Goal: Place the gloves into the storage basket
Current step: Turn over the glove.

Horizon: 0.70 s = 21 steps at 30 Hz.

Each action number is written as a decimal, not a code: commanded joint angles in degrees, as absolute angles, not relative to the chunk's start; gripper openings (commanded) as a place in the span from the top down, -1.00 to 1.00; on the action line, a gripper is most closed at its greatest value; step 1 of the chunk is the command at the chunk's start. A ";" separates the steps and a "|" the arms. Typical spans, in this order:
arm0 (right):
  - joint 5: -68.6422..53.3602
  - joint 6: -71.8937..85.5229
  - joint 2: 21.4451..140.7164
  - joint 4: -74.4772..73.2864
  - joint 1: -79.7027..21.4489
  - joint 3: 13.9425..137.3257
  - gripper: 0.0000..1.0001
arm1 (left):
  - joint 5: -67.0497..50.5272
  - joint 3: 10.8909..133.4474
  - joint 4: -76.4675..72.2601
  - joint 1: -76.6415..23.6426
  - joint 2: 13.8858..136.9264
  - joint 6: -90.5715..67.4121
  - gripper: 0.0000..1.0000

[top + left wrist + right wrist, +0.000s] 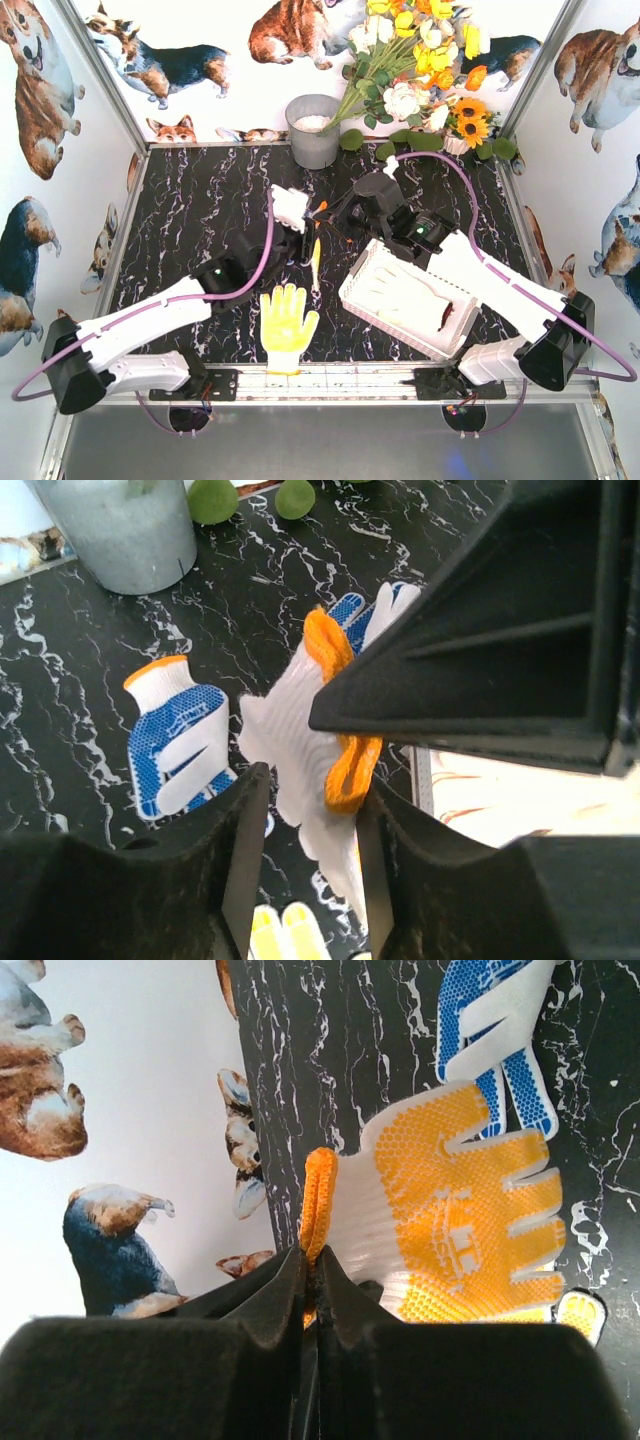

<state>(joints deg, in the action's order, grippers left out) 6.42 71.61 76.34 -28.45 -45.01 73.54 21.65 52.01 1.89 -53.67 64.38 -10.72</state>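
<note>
My right gripper is shut on the orange cuff of a white glove with an orange-dotted palm, which hangs above the table. The same glove hangs between the fingers of my left gripper, whose jaws stand apart around it; its cuff touches the right finger. A blue-dotted glove lies on the table beyond. A yellow glove lies flat near the front edge. The white storage basket sits at the right, under my right arm, with a white glove in it.
A grey metal bucket stands at the back centre, with artificial flowers to its right. Corgi-print walls close off the back and both sides. The black marble table spreads to the left.
</note>
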 commanded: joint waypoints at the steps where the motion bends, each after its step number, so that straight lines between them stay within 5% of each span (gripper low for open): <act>1: 7.00 74.63 73.13 -25.82 -45.35 73.00 1.00 | 24.64 54.22 -2.56 -53.96 66.86 -11.37 0.46; 7: 9.06 70.91 71.41 -23.81 -45.18 70.34 0.95 | 22.21 53.42 -2.56 -53.94 66.39 -10.64 1.00; 11: 9.04 66.76 66.60 -22.83 -42.84 65.42 -0.19 | 15.45 53.65 4.93 -50.99 64.52 -10.61 1.00; 13: 8.11 63.38 64.53 -24.06 -40.94 63.85 -0.51 | 11.37 53.95 9.35 -48.40 63.98 -11.10 1.00; 21: -11.54 25.89 55.41 -17.01 -36.65 59.36 -0.61 | -19.27 52.94 14.13 -37.39 60.75 -9.56 1.00</act>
<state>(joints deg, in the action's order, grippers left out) 2.46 51.44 58.39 -25.12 -36.73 60.18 -0.16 52.27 11.92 -40.58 63.26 -10.72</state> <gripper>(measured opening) 0.800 0.018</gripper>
